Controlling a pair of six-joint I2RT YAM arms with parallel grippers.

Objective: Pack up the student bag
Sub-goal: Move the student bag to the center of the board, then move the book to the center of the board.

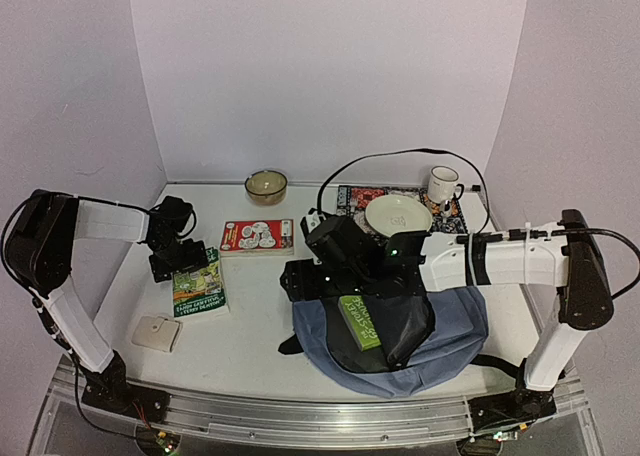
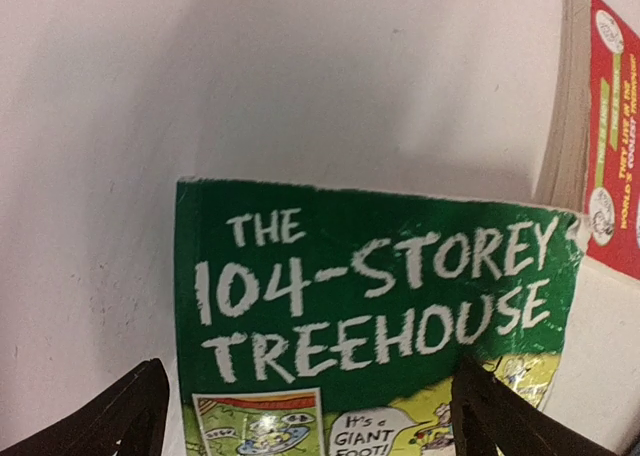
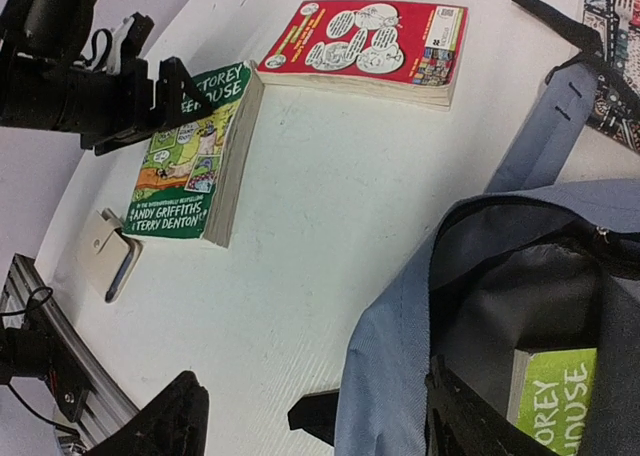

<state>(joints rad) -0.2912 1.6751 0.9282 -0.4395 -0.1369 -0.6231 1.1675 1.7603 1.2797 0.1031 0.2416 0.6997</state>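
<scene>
— Left gripper?
— Spread wide, gripping nothing. Poised over the title end of the green book, with one finger off its side edge and the other above the cover.
— Ahead of it?
— Red book, just past the far corner of the green one; touching or not, hard to tell.
— Behind it?
— Small beige pouch, flat on the table.
— Right gripper?
— Parted too, empty.
— And the student bag?
— Lying below that gripper, reaching back toward the arm bases. Unzipped, dark lining showing, lime-green book tucked inside.
— Beyond that gripper?
— Plate and mug on a patterned mat; bowl further left.
</scene>
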